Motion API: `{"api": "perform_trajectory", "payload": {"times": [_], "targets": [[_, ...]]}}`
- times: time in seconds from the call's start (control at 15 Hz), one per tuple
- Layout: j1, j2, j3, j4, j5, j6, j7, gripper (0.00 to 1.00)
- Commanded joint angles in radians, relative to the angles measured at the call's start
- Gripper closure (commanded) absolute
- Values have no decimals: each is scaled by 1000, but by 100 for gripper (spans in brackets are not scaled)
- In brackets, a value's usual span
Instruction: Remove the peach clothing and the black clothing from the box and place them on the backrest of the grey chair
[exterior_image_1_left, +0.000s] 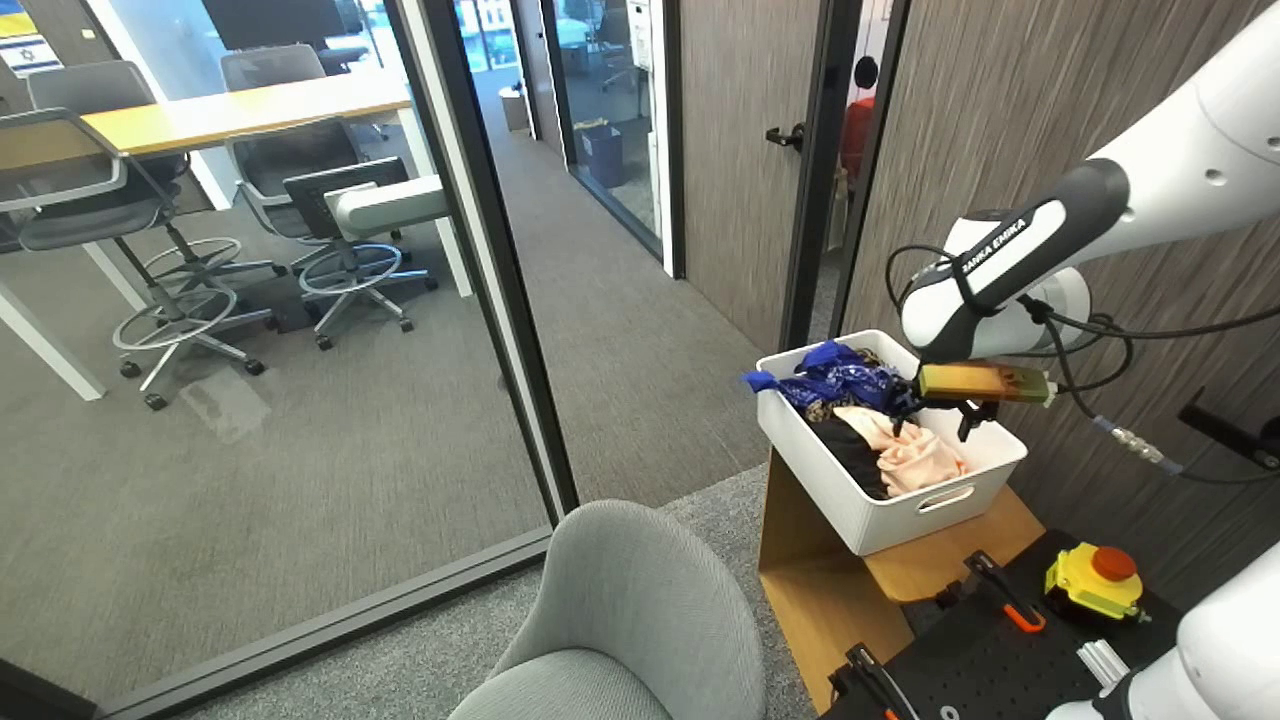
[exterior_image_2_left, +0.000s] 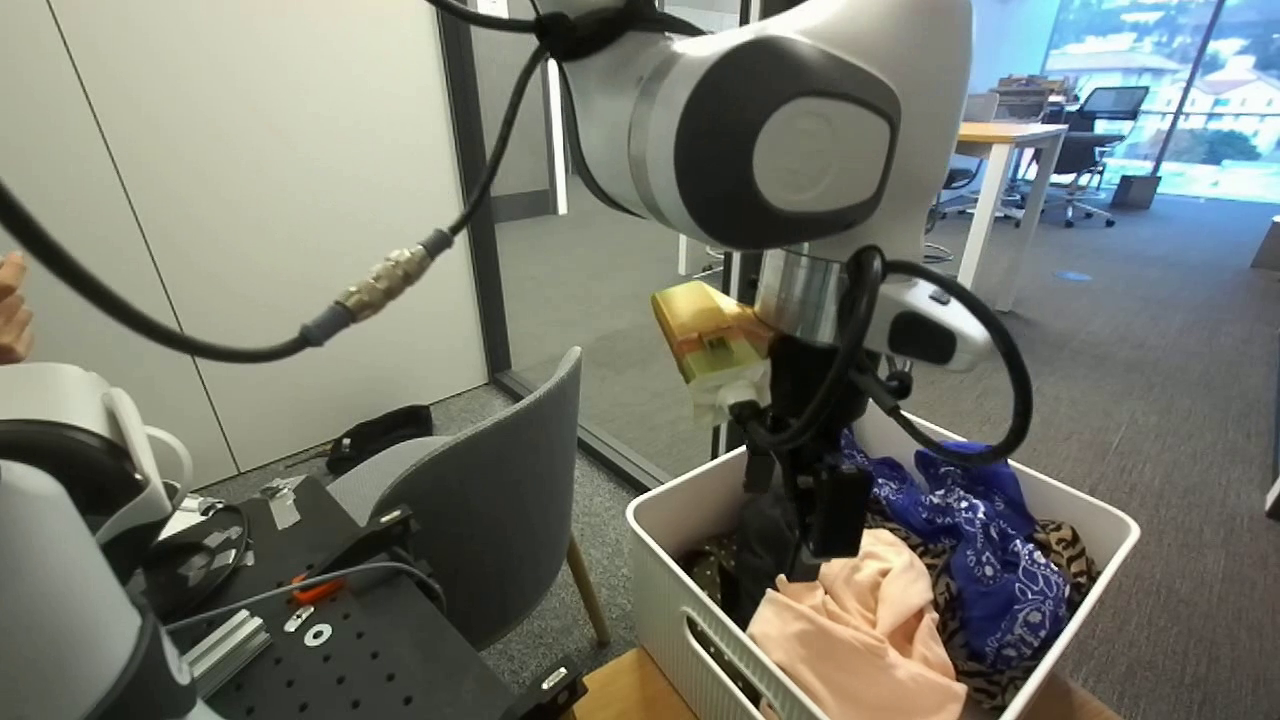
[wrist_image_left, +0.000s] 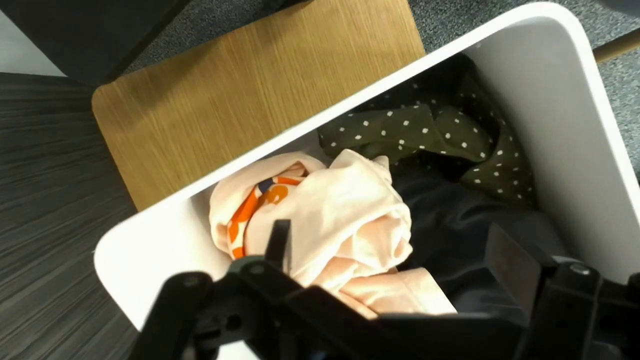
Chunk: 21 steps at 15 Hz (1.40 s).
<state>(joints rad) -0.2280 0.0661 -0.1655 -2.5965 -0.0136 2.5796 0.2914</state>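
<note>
Inside the box (exterior_image_1_left: 815, 468), we see the peach clothing (wrist_image_left: 345, 220) and black clothing (wrist_image_left: 450, 230); above them, our gripper (wrist_image_left: 390, 230) is spread, grasping nothing. We judge 0 moved, 2 left for the grey chair (exterior_image_1_left: 660, 600).

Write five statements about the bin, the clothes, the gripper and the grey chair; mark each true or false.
1. The peach clothing and the black clothing both lie in the white plastic bin. True.
2. The gripper is shut. False: its jaws stand open.
3. The blue cloth is unpatterned. False: it carries a white bandana print.
4. The grey chair has a rounded backrest. True.
5. The bin sits on the chair. False: it sits on a wooden stand.
</note>
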Motion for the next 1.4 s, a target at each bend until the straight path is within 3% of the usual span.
{"api": "perform_trajectory", "payload": {"times": [0.0,0.6,1.33], "targets": [[4,140,-27,93,65,32,-10,0],[-6,342,-41,204,204,32,-5,0],[-2,387,-58,231,207,27,2,0]]}}
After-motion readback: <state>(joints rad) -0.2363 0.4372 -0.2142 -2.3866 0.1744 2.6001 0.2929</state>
